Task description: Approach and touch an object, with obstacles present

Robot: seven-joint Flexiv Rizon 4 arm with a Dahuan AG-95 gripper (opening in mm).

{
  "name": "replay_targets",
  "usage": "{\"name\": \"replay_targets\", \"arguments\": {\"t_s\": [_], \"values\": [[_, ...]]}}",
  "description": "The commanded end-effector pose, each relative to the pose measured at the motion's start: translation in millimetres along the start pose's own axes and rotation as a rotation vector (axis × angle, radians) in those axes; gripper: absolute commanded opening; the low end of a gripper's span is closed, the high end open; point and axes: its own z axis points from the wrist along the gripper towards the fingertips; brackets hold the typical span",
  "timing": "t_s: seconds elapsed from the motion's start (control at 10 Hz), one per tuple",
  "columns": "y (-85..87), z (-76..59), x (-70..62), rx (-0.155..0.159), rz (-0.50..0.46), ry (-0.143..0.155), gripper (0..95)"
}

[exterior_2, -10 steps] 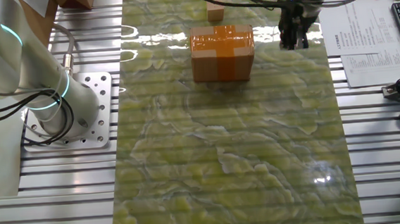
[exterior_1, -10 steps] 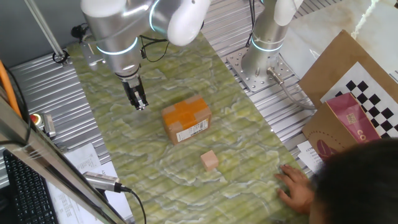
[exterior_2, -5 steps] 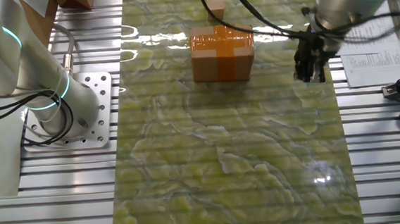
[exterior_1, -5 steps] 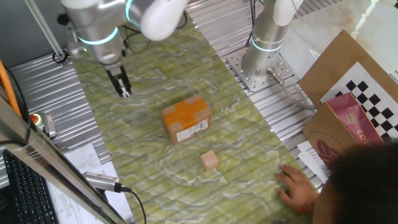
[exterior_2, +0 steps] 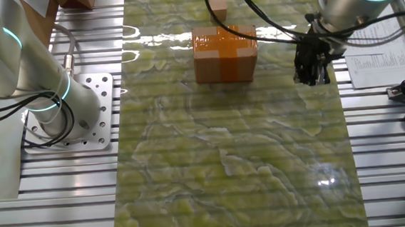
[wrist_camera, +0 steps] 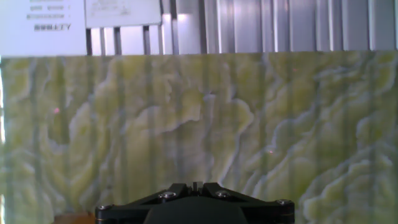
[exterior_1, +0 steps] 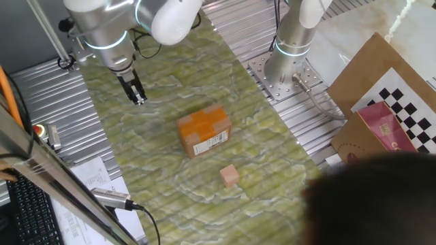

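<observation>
One fixed view is given from above and to one side: a long surface patterned in green and yellow marble is seen. Near its middle a box of brown cardboard is set, with broad orange tape across its top and a white label on one side. A small pale wooden cube is placed at about 5 o'clock from the box, near it but apart. The pincer is hung from a silver arm at about 10 o'clock from the box, well apart from it, pointing down well above the surface. Its fingers are drawn together, with nothing held between them.

From the other fixed view, the box is seen with the cube beyond it at 12 o'clock, and the pincer at 3 o'clock from the box, near the surface's edge. A printed sheet is laid just past that edge.

Through the hand view, only marbled surface is shown ahead, with ribbed metal and white papers along the top. A dark part of the hand is seen at the bottom edge; the closed fingertips are shown at its middle.
</observation>
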Motion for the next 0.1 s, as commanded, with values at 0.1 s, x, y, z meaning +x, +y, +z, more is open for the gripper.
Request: {"name": "replay_targets", "arguments": {"t_s": [0.1], "values": [[1.9,0.0,1.5,-0.001,-0.027,0.000,0.0]]}}
